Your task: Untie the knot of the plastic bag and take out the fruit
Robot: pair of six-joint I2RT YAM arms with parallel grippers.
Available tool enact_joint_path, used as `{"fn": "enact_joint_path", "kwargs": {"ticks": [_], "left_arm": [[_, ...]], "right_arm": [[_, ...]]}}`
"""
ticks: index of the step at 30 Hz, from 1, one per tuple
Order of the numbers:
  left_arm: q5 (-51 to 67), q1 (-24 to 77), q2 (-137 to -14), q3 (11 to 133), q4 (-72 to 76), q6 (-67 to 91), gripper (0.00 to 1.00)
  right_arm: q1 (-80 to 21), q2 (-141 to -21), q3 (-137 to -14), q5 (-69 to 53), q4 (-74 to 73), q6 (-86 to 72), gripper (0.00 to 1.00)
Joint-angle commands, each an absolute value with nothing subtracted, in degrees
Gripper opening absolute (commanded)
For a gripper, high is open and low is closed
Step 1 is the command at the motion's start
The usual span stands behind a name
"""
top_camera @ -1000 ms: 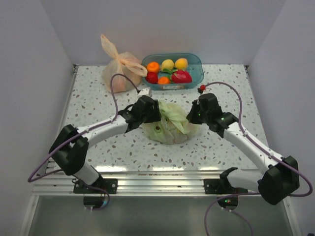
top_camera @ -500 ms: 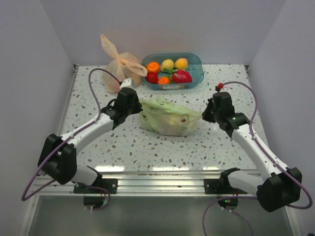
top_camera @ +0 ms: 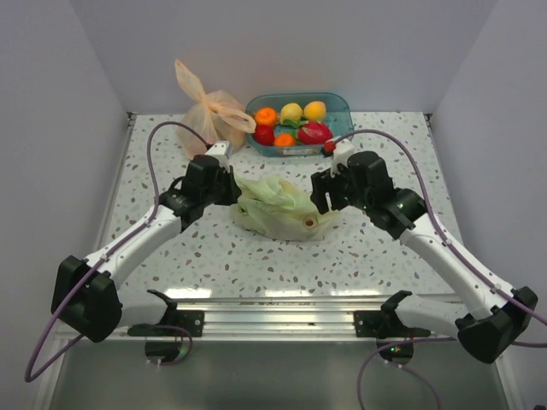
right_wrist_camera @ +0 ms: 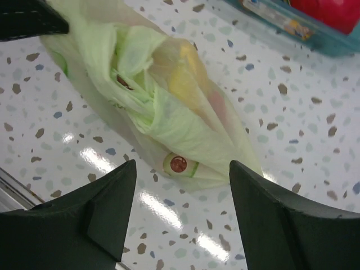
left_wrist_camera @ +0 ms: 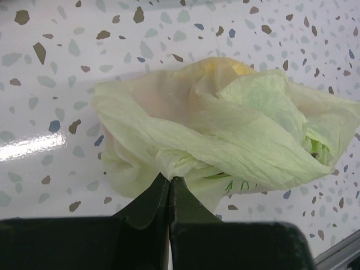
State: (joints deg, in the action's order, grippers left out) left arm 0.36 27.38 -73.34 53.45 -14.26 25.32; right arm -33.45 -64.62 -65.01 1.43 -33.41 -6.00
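peering through the pale green film of the plastic bag [top_camera: 286, 213] gives only smudges of the fruit [right_wrist_camera: 183, 76]: a yellow patch and a pinkish one beside it in the right wrist view, with no clear outlines; the knot [top_camera: 272, 193] is hard to pick out, and may be the bunched, twisted folds on top of the bag, since no view shows tied ears plainly; the left wrist view hides the bag's near underside behind the fingers [left_wrist_camera: 147, 205], and the right wrist view cuts the blue basket [top_camera: 345, 128] down to a corner at its top edge; the bag lies on its side in the middle of the speckled table [top_camera: 214, 256], between the two arms and in front of the basket, a round printed mark [right_wrist_camera: 179, 163] showing at its lower end; the left gripper [left_wrist_camera: 169, 183] is clenched on a fold of film at the bag's left end; the right gripper [right_wrist_camera: 181, 169] is released, fingers spread wide over the bag's right end and gripping nothing; the basket holds bright pieces [top_camera: 314, 132], orange, yellow and red, lying loose; just left of it stands a peach-orange bag [top_camera: 209, 120], tied ears up, its contents unreadable
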Motion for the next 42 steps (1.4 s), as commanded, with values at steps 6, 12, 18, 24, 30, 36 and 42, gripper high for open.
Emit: {"fn": "enact_joint_path", "kwargs": {"ticks": [6, 12, 18, 24, 30, 36, 42], "left_arm": [[5.27, 26.98, -69.88, 56.95, -19.51, 24.26, 0.00], [5.36, 26.98, -68.91, 56.52, -20.65, 25.31, 0.00], [4.75, 26.98, -66.19, 54.33, -22.23, 25.40, 0.00], [3.16, 26.90, -62.41, 49.06, -22.76, 26.28, 0.00], [-3.58, 26.72, -59.68, 43.61, -24.43, 26.80, 0.00], [-6.59, 24.00, -58.80, 42.19, -23.12, 29.53, 0.00], [-6.76, 23.20, -63.01, 45.88, -22.76, 30.15, 0.00]], "right_arm": [[-46.83, -73.91, -71.81, 6.23, -34.28, 15.10, 0.71], [-49.57, -80.24, -70.49, 10.72, -30.78, 17.14, 0.71], [-49.31, -84.37, -67.06, 20.38, -24.97, 16.26, 0.65], [-43.25, -83.42, -65.04, 19.34, -21.63, 11.26, 0.12], [-31.75, -77.45, -64.34, 9.77, -22.05, 4.14, 0.00], [-20.22, -73.74, -65.13, -1.21, -24.08, -7.37, 0.00], [-11.27, -71.02, -66.71, -19.72, -19.89, -22.74, 0.00]]}}
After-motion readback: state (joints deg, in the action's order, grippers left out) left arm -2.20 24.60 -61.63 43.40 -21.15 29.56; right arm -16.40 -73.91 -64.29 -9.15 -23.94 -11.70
